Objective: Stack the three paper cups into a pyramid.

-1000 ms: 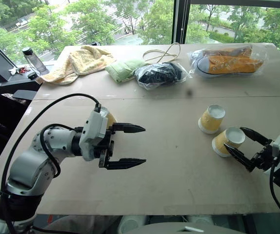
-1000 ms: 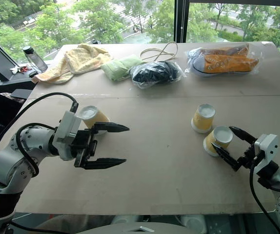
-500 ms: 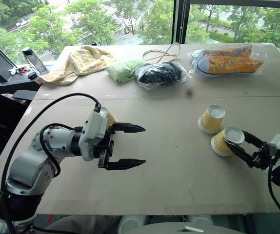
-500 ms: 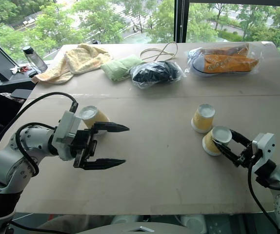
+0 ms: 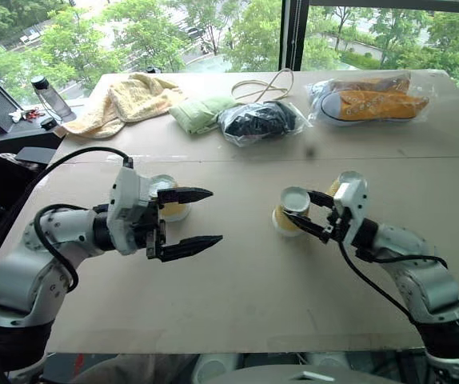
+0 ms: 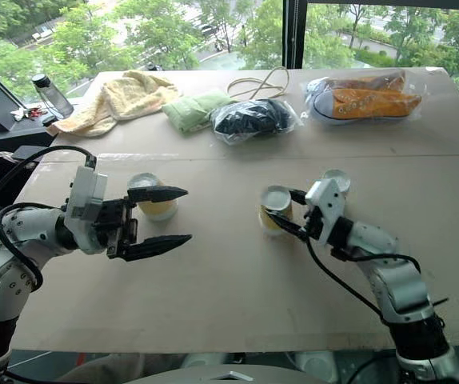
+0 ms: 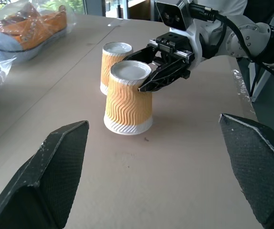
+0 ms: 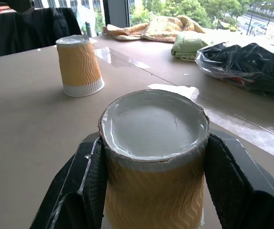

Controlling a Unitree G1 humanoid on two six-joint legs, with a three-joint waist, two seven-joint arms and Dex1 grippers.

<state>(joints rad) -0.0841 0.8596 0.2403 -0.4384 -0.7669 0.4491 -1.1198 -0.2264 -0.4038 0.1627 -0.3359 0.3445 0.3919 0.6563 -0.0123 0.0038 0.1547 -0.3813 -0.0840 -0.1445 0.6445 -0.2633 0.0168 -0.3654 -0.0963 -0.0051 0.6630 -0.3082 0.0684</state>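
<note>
Paper cup point(image 5: 291, 210) is clamped upside-down in the right hand point(image 5: 316, 218), mid-counter point(image 5: 237, 296). Left hand point(image 5: 185, 222) hangs spread, empty. I'd park it rim-down between the other two cups, clear of the left one.

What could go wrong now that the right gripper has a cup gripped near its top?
The right gripper pinches its cup only at the top, so it could tilt or crumple. The left gripper hangs open right beside the cup on the left and could knock it.

long brown table point(image 5: 253, 304) before tall windows point(image 5: 213, 32) (green trees outside), daylight across the surface
</note>
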